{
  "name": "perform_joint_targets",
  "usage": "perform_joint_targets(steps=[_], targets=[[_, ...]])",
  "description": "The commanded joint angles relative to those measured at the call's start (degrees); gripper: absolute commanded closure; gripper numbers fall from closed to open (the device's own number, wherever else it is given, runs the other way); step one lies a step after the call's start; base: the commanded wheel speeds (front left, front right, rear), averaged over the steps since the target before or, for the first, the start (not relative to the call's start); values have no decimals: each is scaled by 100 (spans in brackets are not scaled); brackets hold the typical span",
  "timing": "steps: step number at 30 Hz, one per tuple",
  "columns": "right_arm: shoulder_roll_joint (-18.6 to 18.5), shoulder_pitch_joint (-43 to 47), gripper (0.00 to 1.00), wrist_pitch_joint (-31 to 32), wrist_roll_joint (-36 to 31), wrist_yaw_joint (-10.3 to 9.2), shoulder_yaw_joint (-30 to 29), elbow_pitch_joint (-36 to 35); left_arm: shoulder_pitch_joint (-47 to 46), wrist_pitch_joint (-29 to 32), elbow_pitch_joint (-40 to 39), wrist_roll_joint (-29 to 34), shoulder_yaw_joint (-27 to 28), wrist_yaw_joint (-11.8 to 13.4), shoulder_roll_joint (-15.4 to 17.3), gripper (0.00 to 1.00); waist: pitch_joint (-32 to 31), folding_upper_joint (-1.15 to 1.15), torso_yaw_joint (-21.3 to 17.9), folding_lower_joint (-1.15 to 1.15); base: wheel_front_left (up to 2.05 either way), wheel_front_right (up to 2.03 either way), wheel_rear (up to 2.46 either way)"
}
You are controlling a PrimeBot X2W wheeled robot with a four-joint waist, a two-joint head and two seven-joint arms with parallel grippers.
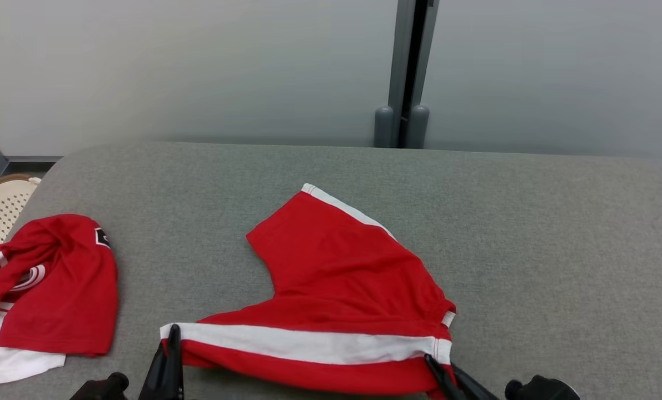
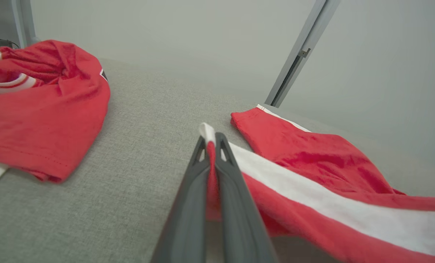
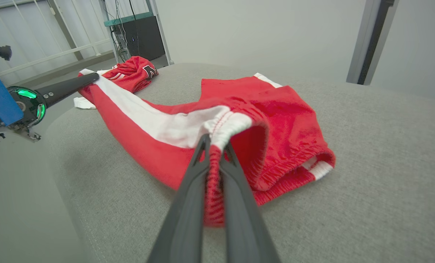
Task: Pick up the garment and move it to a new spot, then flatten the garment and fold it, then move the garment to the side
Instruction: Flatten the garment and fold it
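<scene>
**While both grippers clamp its near edge, the shorts lie mid-table**

Where the grey fabric-covered table (image 1: 531, 222) comes closest to the robot, the red shorts (image 1: 336, 278) lie near its middle, their white side stripe running left to right along the near edge. The left gripper (image 1: 173, 333) is closed on the hem end of that stripe, with a sliver of red and white cloth pinched between its fingers. The right gripper (image 1: 433, 364) is closed on the elastic waistband at the stripe's other end, and in the right wrist view the band gapes open just beyond its fingertips. The stripe is drawn out between the two grips. One leg reaches away toward the far side, its white-trimmed hem flat on the table.

At the table's left edge, well apart from the shorts, sits a crumpled heap of clothing (image 1: 58, 283), red over white. Beyond that corner a perforated cream object (image 1: 0, 205) pokes into view. Behind the far edge a grey post (image 1: 406, 72) rises against the pale wall (image 1: 197, 66)
</scene>
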Motion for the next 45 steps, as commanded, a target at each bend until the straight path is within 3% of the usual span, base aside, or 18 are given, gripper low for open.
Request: perform_joint_targets(steps=[1, 7, 21, 33, 43, 44, 45], targets=[[97, 77, 100, -18, 131, -2, -149, -27, -211, -16, -75, 29, -82, -5, 51, 100, 24, 0, -65, 1, 0, 0, 0], [448, -355, 100, -18, 544, -2, -450, 116, -1322, -16, -44, -67, -614, -5, 347, 100, 506, 0, -305, 1, 0, 0, 0], [1296, -1383, 100, -19, 864, -1, -780, 273, -4183, -16, 1435, -403, -1807, -5, 1135, 100, 1991, 0, -981, 1, 0, 0, 0], [1465, -1595, 100, -19, 802, -1, -950, -25, -4939, -16, 1784, -537, -1938, -5, 1358, 100, 2387, 0, -1203, 1, 0, 0, 0], [1466, -1652, 100, -19, 971, -1, -965, -10, -5070, -16, 2095, -632, -2185, -5, 1331, 100, 2532, 0, -1295, 1, 0, 0, 0], [1466, -1659, 80, -19, 947, -1, -960, 31, -5071, -16, 2104, -635, -2186, -5, 1331, 100, 2535, 0, -1301, 1, 0, 0, 0], [1466, -1663, 51, -19, 930, -1, -970, 73, -5067, -17, 2114, -637, -2185, -5, 1334, 71, 2535, 0, -1305, 1, 0, 0, 0]])
